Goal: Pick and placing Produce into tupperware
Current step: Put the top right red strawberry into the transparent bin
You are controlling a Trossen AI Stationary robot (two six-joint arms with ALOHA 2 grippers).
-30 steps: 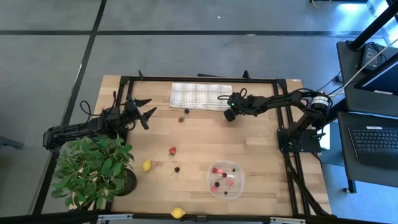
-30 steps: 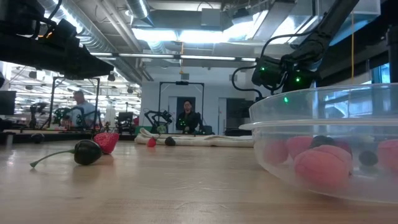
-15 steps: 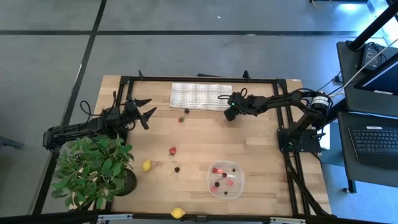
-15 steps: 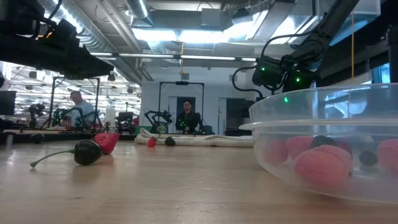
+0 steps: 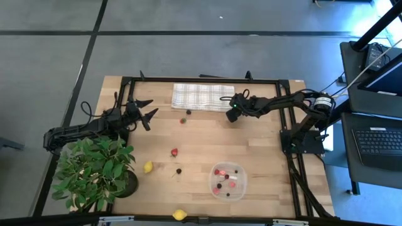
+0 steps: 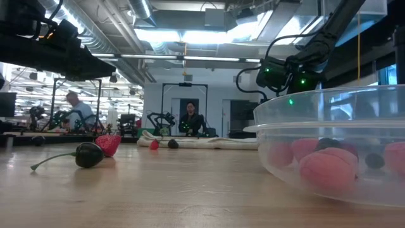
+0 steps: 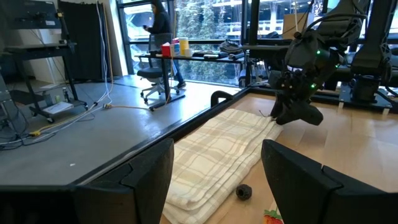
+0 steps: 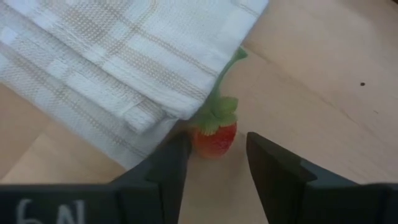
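Note:
The clear tupperware (image 5: 227,179) stands near the table's near edge and holds several red and dark pieces. Loose produce lies on the wood: two yellow lemons (image 5: 147,167) (image 5: 179,215), a red berry (image 5: 174,152), a dark one (image 5: 178,171), and a strawberry (image 5: 183,120) beside a dark berry (image 5: 188,112). My right gripper (image 5: 227,103) is open at the checked cloth's right end. In its wrist view the open gripper (image 8: 214,167) has a finger on either side of a small red strawberry (image 8: 214,140) with a green stem, without touching it. My left gripper (image 5: 149,113) waits open at the table's left.
The folded checked cloth (image 5: 202,96) lies along the far edge, its fold right against the strawberry (image 8: 155,93). A leafy potted plant (image 5: 94,169) fills the near left corner. A black frame (image 5: 188,80) rims the table. Bare wood lies between the cloth and the tupperware.

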